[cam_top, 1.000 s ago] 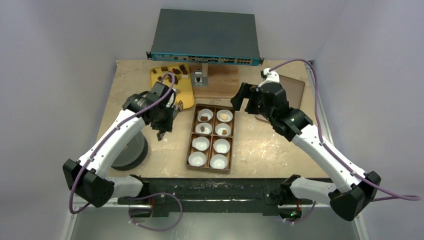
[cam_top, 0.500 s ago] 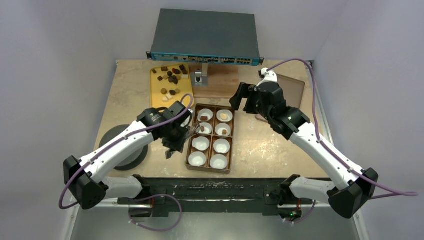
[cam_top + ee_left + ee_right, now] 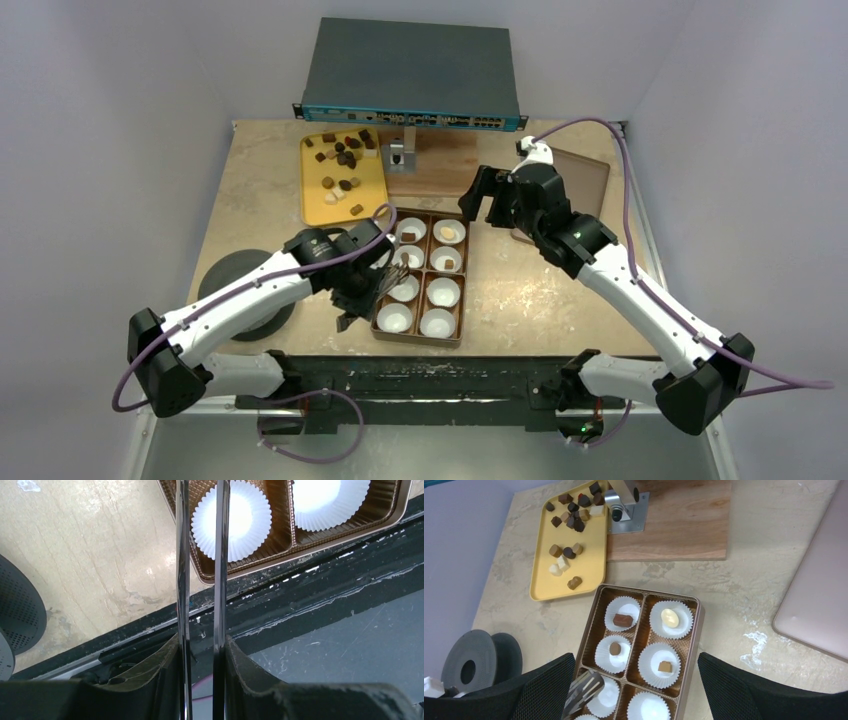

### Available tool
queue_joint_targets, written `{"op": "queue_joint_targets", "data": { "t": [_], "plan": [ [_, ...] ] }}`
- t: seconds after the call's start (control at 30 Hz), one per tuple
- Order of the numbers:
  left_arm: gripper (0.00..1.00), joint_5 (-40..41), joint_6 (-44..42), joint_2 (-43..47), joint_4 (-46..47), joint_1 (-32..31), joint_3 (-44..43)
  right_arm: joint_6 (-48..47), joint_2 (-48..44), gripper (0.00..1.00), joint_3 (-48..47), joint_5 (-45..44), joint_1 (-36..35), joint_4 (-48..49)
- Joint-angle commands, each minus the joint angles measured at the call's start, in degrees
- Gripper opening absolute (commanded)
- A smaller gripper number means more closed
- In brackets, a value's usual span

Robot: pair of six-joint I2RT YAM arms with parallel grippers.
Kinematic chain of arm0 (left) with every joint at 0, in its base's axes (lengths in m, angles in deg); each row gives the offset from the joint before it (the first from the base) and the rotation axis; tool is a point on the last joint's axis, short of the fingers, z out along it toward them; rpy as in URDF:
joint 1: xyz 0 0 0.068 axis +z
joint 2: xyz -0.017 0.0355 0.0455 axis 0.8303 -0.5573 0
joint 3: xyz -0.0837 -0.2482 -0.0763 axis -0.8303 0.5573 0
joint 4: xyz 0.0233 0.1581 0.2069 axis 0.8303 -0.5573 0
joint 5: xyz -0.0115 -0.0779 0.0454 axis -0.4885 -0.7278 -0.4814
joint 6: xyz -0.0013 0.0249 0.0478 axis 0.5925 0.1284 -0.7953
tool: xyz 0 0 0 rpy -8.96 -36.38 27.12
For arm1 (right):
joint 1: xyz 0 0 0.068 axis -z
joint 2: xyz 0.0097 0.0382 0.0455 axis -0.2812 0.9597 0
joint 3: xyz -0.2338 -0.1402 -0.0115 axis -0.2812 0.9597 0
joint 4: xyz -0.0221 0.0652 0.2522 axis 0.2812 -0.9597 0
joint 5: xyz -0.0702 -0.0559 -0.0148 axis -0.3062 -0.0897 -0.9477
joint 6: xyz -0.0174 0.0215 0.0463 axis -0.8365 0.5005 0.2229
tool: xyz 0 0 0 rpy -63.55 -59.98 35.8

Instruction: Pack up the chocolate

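Where the table (image 3: 520,290) meets the black rail (image 3: 300,595), one box (image 3: 699,625) lies with its near wall just beside that edge: four compartments in two columns of two, two white cups (image 3: 231,520) in each. Only the four far cups show chocolate (image 3: 622,620), one piece apiece: a dark block, a pale oval, a brown round, a tan cube.

Over the left column, third cup from the far end, hangs the left gripper (image 3: 399,272). It holds a metal tool whose two thin blades run parallel with a narrow gap, but the tips leave the wrist view, so I cannot tell whether they grasp anything. Above the box's far right corner the right gripper (image 3: 488,200) hovers, pads spread wide, released.

Bare table lies right of the box as far as one flat lid (image 3: 819,595), and left of it as far as two black reels (image 3: 474,665).

Farther back, one yellow tray (image 3: 540,587) sits near the box's far corner, apart from it. It carries about seventeen loose pieces, mostly dark, some tan, three pale, bunched at its far end. Beside it lies one board (image 3: 684,525) with one metal fixture (image 3: 624,507), then one switch (image 3: 410,70)
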Motion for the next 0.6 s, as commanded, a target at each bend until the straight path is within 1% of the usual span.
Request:
{"op": "queue_joint_targets", "data": {
  "t": [0.0,0.37,0.5,0.57],
  "plan": [
    [0.19,-0.4,2.06,1.49,0.96,-1.57,0.13,0.49,-0.25,0.89,-1.31,-1.17,-0.04,1.51],
    [0.21,-0.4,2.67,-0.04,2.51,-2.49,2.03,0.49,-0.33,0.89,-1.15,-1.21,0.01,1.52],
    [0.27,-0.28,2.63,-0.38,2.66,-2.42,2.26,0.52,-0.51,0.89,-1.15,-1.21,-0.04,1.51],
    [0.32,-0.4,2.48,-0.38,2.68,-2.49,2.28,0.48,-0.55,0.89,-1.1,-1.11,-0.04,1.55]
  ]
}}
